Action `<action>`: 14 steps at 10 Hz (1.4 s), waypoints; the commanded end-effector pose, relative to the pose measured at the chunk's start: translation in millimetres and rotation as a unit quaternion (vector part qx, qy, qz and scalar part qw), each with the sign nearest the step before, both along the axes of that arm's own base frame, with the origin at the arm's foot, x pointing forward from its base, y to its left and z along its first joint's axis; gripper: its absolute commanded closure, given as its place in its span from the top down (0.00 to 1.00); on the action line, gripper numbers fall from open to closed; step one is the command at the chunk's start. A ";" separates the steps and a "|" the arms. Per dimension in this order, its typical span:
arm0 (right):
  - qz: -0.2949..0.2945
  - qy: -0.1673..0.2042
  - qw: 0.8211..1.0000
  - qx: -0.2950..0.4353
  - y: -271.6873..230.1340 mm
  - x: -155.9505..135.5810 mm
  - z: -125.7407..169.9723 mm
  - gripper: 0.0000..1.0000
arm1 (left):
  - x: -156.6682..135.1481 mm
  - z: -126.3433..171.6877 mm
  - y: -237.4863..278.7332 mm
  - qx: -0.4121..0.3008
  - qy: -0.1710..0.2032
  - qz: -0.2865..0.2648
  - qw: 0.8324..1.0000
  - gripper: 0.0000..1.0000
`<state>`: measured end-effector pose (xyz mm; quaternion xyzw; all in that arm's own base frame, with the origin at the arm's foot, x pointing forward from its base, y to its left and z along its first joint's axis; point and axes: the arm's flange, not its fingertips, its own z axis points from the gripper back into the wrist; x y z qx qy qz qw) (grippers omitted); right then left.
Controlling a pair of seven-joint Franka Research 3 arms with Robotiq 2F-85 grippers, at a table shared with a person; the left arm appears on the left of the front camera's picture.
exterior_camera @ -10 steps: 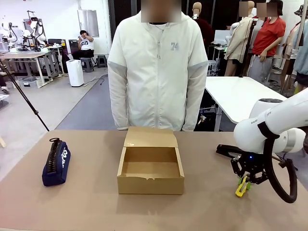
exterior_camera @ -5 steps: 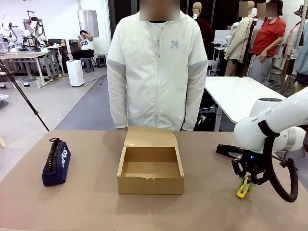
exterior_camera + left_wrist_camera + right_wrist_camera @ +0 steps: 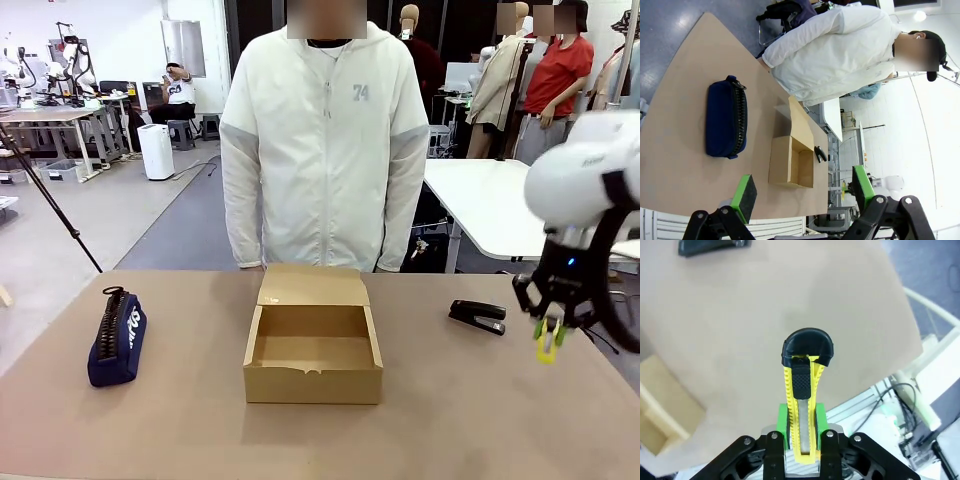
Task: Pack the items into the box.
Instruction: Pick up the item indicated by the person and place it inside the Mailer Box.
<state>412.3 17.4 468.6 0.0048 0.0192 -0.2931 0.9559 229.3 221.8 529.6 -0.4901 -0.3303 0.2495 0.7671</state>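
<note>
Right gripper (image 3: 548, 332): clenched on a yellow utility knife (image 3: 545, 348), hanging in the air over the right end of the table. In the right wrist view the green pads (image 3: 782, 418) press both sides of the knife's body, and its black-capped end (image 3: 807, 347) points away from the wrist.
Stapler (image 3: 477, 316): black, lying flat on the table, apart from the right gripper at about its 9 o'clock in the front view. In the right wrist view it lies at 11 o'clock (image 3: 710, 245), well apart from the knife.
Box (image 3: 313, 352): brown cardboard, open, its flap lid folded back on the 12 o'clock side. It is at 9 o'clock of the stapler, near the middle of the table.
Pencil case (image 3: 117, 338): navy blue, zip uppermost, at 9 o'clock of the box and well apart from it.
Left gripper (image 3: 802, 185): released, fingers spread wide and grasping nothing. Pencil case (image 3: 725, 119) and box (image 3: 791, 162) lie beyond it on the table.
Person (image 3: 322, 140): white zip jacket, standing at the far edge, at 12 o'clock of the box, arms down.
Table (image 3: 180, 420): plain brown top.
Room: grey floor, a white table (image 3: 490, 200) behind on the right, and a black tripod leg (image 3: 50, 205) on the left.
</note>
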 end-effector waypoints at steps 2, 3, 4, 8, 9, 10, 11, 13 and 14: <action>0.000 0.000 1.000 0.000 0.0 0.0 0.0 0.00 | 0.8 1.1 -0.3 0.000 -0.011 -0.002 1.000 1.00; 0.000 0.000 1.000 0.000 0.0 0.0 0.0 0.00 | 0.8 1.1 -0.3 0.000 -0.011 -0.002 1.000 1.00; 0.000 0.000 1.000 0.000 0.0 0.0 0.0 0.00 | 0.8 1.1 -0.3 0.000 -0.011 -0.002 1.000 1.00; 0.102 -0.027 0.994 0.004 20.9 15.2 10.9 0.00 | 0.8 1.1 -0.3 0.000 -0.011 -0.002 1.000 1.00; 0.190 -0.046 0.981 -0.001 49.4 41.7 18.1 0.00 | 0.8 1.1 -0.3 0.000 -0.011 -0.002 1.000 1.00; 0.259 -0.051 0.965 -0.010 81.1 66.3 20.3 0.00 | 0.8 1.1 -0.3 0.000 -0.011 -0.002 1.000 1.00; 0.345 -0.059 0.937 -0.004 120.3 90.4 21.1 0.00 | 0.8 1.1 -0.3 0.000 -0.011 -0.002 1.000 1.00; 0.537 -0.064 0.841 0.010 210.0 125.0 15.2 0.00 | 0.8 1.1 -0.3 0.000 -0.011 -0.002 1.000 1.00; 0.618 -0.069 0.782 0.025 248.3 131.8 11.0 0.00 | 0.8 1.1 -0.3 0.000 -0.011 -0.002 1.000 1.00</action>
